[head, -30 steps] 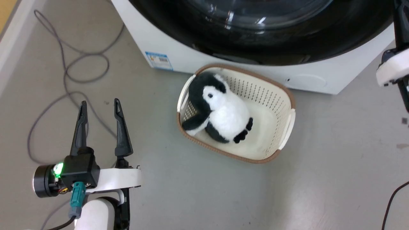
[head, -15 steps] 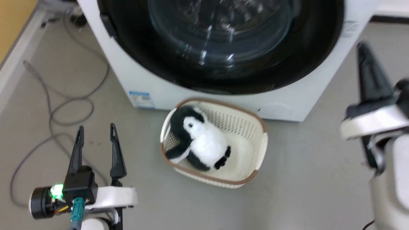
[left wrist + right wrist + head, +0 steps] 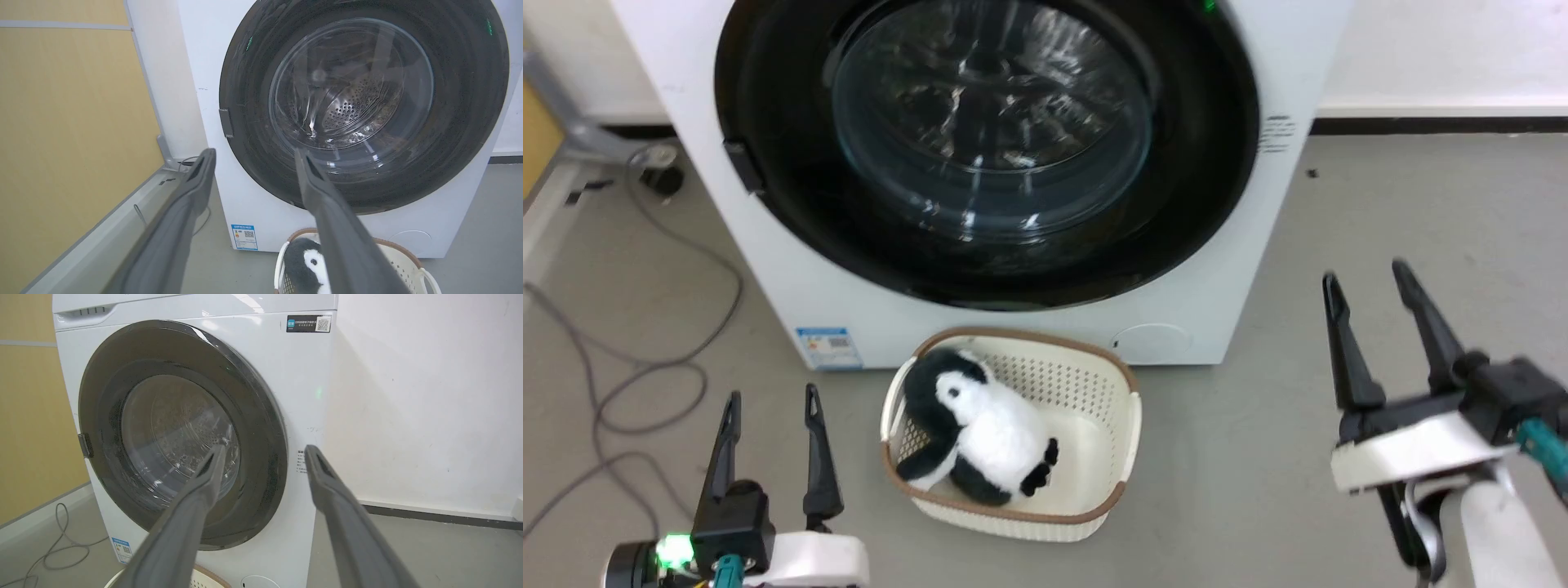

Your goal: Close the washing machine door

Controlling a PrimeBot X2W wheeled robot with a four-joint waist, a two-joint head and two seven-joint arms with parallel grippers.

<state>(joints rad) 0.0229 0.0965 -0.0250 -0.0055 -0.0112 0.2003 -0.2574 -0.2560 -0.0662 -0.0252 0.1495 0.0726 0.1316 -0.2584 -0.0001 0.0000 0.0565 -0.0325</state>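
Facing the washing machine door (image 3: 988, 151) and finding it lying flat against the front of the white washing machine (image 3: 792, 286), round, glossy black, bulging with clear glass at the centre and spanning nearly the full width of the cabinet. Holding the left gripper (image 3: 772, 394) low at the left over the grey floor (image 3: 1241, 490), spread wide open and clasping nothing, well apart from the door. Holding the right gripper (image 3: 1365, 272) at the right, likewise spread wide and empty, pointing up toward the machine's lower right corner without touching it. Looking along both pairs of fingers (image 3: 327, 212) in the wrist views at the door's glass and the perforated steel drum (image 3: 351, 110) behind it. Seeing, just before the machine's base, a cream basket (image 3: 1062, 376) with a brown rim, cradling a plush penguin (image 3: 992, 433). Noting a grey cable (image 3: 740, 286) looping on the floor at the left.
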